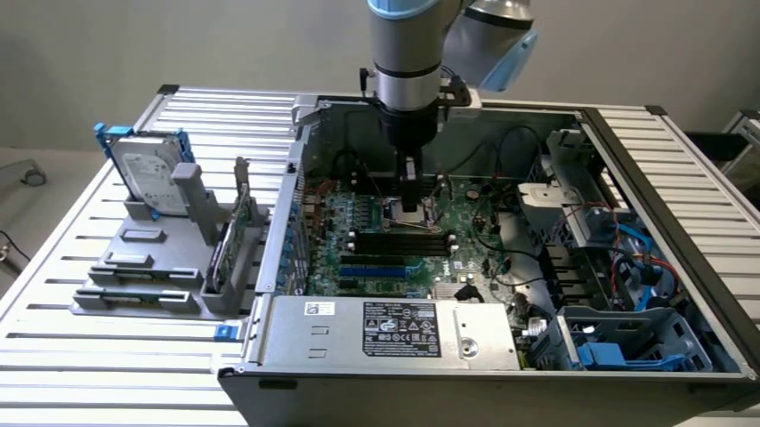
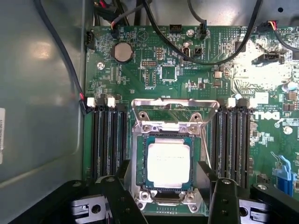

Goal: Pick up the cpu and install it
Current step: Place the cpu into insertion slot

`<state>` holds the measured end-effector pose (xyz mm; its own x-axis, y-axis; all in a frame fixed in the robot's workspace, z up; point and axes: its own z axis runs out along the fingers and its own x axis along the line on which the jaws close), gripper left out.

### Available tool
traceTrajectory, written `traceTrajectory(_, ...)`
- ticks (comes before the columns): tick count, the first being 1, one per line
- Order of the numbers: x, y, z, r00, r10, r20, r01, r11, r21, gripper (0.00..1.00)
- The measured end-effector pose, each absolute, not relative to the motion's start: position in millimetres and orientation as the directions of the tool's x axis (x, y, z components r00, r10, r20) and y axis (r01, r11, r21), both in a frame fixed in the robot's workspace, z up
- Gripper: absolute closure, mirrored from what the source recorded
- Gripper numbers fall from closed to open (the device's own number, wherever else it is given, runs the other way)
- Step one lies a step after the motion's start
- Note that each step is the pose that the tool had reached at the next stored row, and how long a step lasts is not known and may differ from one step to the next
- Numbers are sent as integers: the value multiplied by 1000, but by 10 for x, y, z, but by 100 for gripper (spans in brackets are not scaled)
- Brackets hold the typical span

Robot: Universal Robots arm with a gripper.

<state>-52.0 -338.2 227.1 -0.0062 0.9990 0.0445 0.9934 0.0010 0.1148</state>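
Wrist view: one cpu (image 2: 168,163) lying in the socket (image 2: 138,154), gripper (image 2: 167,186) spread, two fingers (image 2: 112,196) flanking it. Exterior view: arm down inside one case (image 1: 665,178), one hard drive (image 1: 149,169) outside.

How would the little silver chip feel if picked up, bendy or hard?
Probably hard, not bendy: the cpu has a flat metal top. That shiny top likely makes it slippery. It looks thin, so probably light; lying flat in its socket, it shouldn't roll.

The cpu (image 2: 168,163), a small flat square chip with a pale silver-grey metal top and green rim, lies flat and squarely seated inside the motherboard socket (image 2: 139,177), top uncovered.
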Motion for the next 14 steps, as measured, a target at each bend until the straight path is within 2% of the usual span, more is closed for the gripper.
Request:
traceTrajectory(2,-553,-3382,2310,-6,999,44,993,1,114,33)
traceTrajectory(4,-590,-3382,2343,-6,999,45,993,1,114,42)
traceTrajectory(5,-612,-3383,2354,-6,999,45,994,1,114,42)
traceTrajectory(6,-638,-3384,2362,-6,999,45,994,1,113,48)
traceTrajectory(7,-666,-3385,2367,-6,999,45,994,1,113,48)
traceTrajectory(9,-724,-3388,2376,-6,999,45,994,1,111,60)
traceTrajectory(10,-751,-3389,2381,-6,999,45,994,1,110,60)
traceTrajectory(11,-777,-3390,2385,-6,999,45,994,1,110,71)
traceTrajectory(12,-802,-3391,2389,-6,999,45,994,1,108,71)
traceTrajectory(14,-847,-3392,2399,-6,999,45,994,1,105,83)
